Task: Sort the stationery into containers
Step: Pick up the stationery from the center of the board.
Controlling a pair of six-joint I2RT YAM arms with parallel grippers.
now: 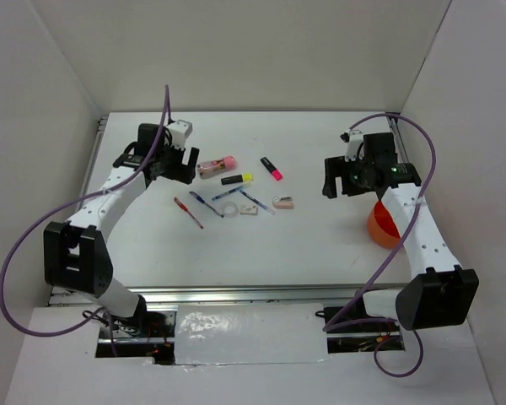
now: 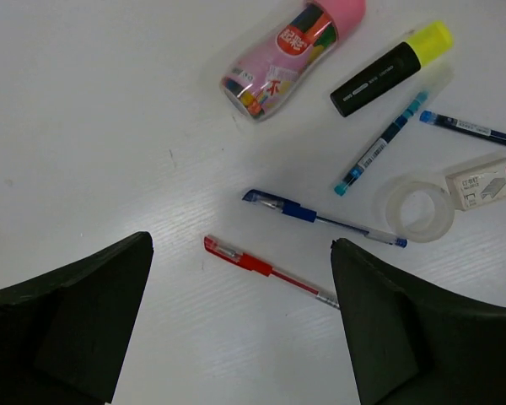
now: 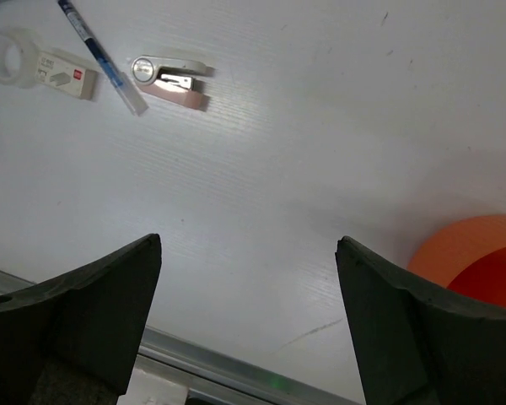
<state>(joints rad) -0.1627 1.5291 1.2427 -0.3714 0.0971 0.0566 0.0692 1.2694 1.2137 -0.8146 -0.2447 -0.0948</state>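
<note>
Stationery, a pink plastic tube point(image 1: 217, 166), a thin red pen point(image 1: 188, 213) and a clear tape ring point(image 1: 228, 207), lies clustered well left of the round orange plastic cup point(image 1: 383, 224). Bare white tabletop point(image 1: 320, 245) lies between them. The left gripper point(image 1: 179, 166) and right gripper point(image 1: 341, 181) hang wide open, empty.

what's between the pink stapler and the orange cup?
Nothing: bare table runs from the pink stapler to the orange cup. It is clearest in the right wrist view, and the top view agrees.

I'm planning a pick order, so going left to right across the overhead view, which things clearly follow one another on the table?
red pen → yellow-capped highlighter → pink-capped highlighter → orange cup
</note>
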